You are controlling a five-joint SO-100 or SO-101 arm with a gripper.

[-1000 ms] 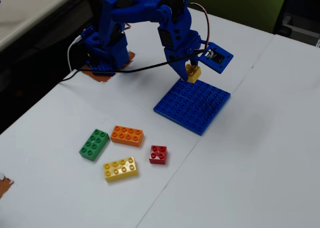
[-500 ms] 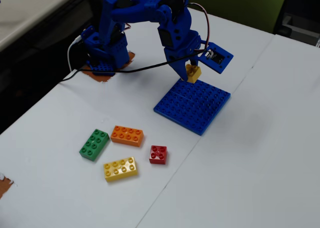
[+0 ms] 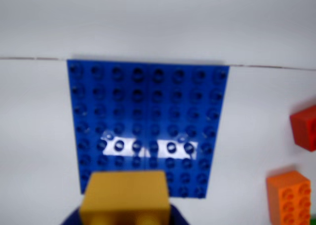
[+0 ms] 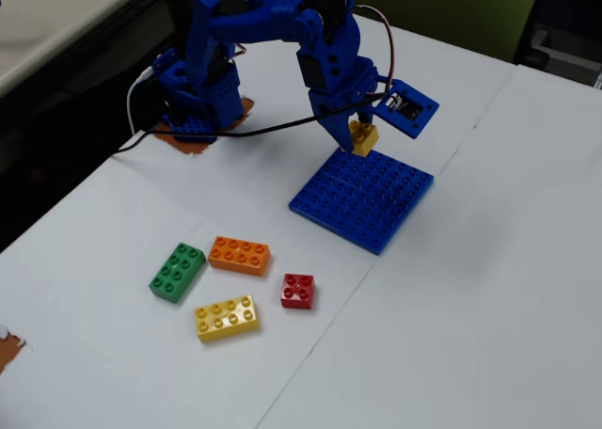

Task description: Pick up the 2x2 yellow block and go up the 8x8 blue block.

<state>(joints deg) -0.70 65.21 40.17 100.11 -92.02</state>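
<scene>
Claw (image 4: 358, 139) closed on the yellow block (image 4: 364, 135), holding it clear of the surface (image 4: 489, 288). In the fixed view the block hangs over the far corner of the blue plate (image 4: 362, 199), tilted a little, no contact with the studs as far as I can tell. Wrist view: yellow block (image 3: 124, 195) fills the bottom centre, blue plate (image 3: 148, 126) ahead of it, squarely framed; a glare patch sits on the studs.

Spare bricks sit well apart on the near side: green (image 4: 177, 271), orange (image 4: 239, 255), red (image 4: 297, 291), long yellow (image 4: 227, 317). None in the way.

Judgement: pick-up done, placing remains.

Risks from here:
- The block sits near the plate's edge; a straight drop may land it half off the plate, or catch only one row of studs.
- The tilt could set the block down on a corner, so it rocks or skids instead of seating.
- The plate lies loose on the surface; a sideways push while pressing could slide it.
- Letting go too high may make the block bounce off.
</scene>
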